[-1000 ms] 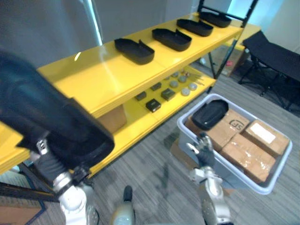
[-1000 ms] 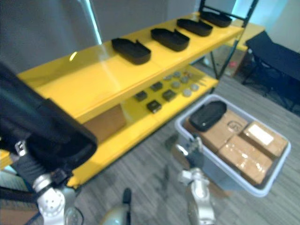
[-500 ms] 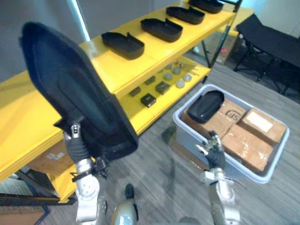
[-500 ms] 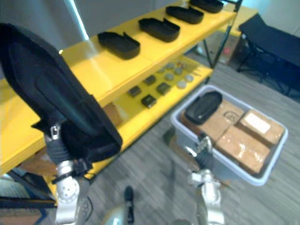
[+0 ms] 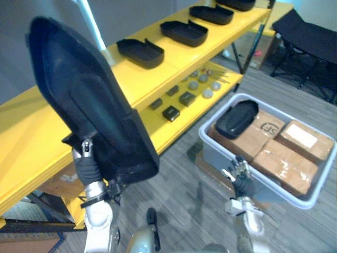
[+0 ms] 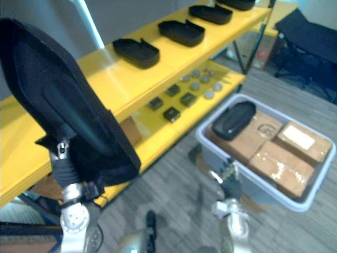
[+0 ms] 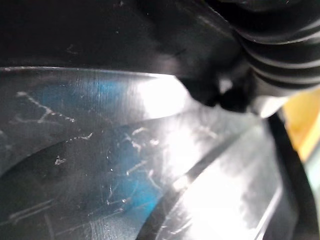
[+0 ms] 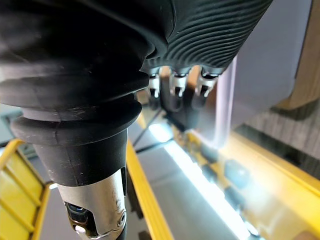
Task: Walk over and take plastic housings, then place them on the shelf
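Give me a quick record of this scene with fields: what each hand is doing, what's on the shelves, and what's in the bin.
Left hand: carrying the held housing, raised on end before the shelf
Right hand: open, empty, low beside the grey bin
Top shelf: shelved housings, black, in a row
Bin contents: bin housing lying on cardboard boxes
Lower shelf: small parts

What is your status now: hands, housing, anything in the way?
Left hand carries a black housing, upright, before the yellow shelf. Right hand open, empty, low beside the grey bin. Other housings lie farther along the shelf.
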